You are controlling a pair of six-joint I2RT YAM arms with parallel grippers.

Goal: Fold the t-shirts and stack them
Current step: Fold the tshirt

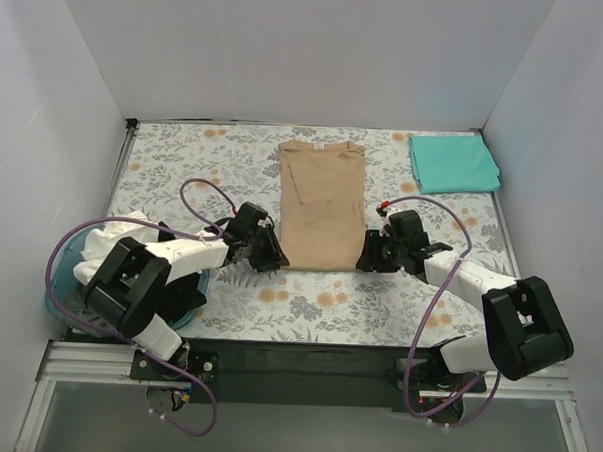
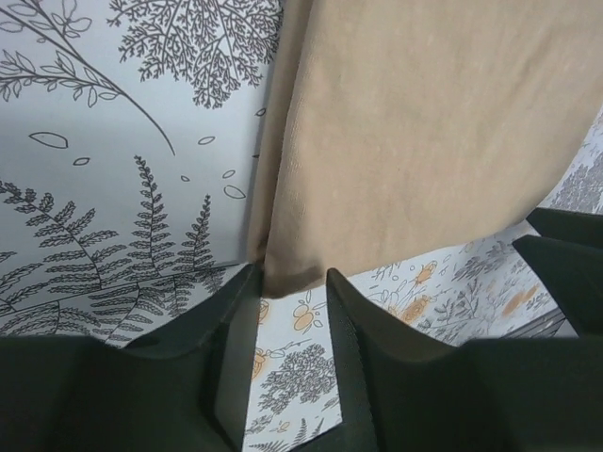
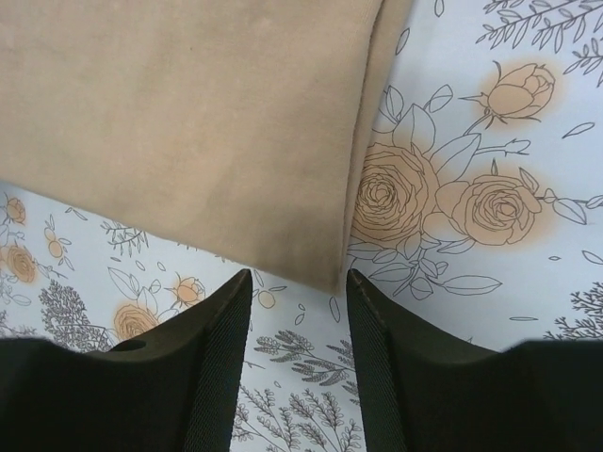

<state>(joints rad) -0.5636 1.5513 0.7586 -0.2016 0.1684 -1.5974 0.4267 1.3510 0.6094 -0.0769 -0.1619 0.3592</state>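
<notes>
The tan t-shirt (image 1: 321, 202) lies folded into a long strip in the middle of the table, collar at the far end. My left gripper (image 1: 276, 260) is open at its near left corner; in the left wrist view the corner (image 2: 292, 273) sits just ahead of the open fingers (image 2: 294, 282). My right gripper (image 1: 363, 261) is open at the near right corner, which shows just ahead of the jaws in the right wrist view (image 3: 325, 268). A teal-green t-shirt (image 1: 452, 163) lies folded at the far right. A white t-shirt (image 1: 106, 239) sits bunched in the basket at the left.
A blue round basket (image 1: 68, 301) stands at the near left, partly hidden by my left arm. White walls close the table on three sides. The floral tablecloth (image 1: 204, 162) covers the table. Purple cables loop over both arms.
</notes>
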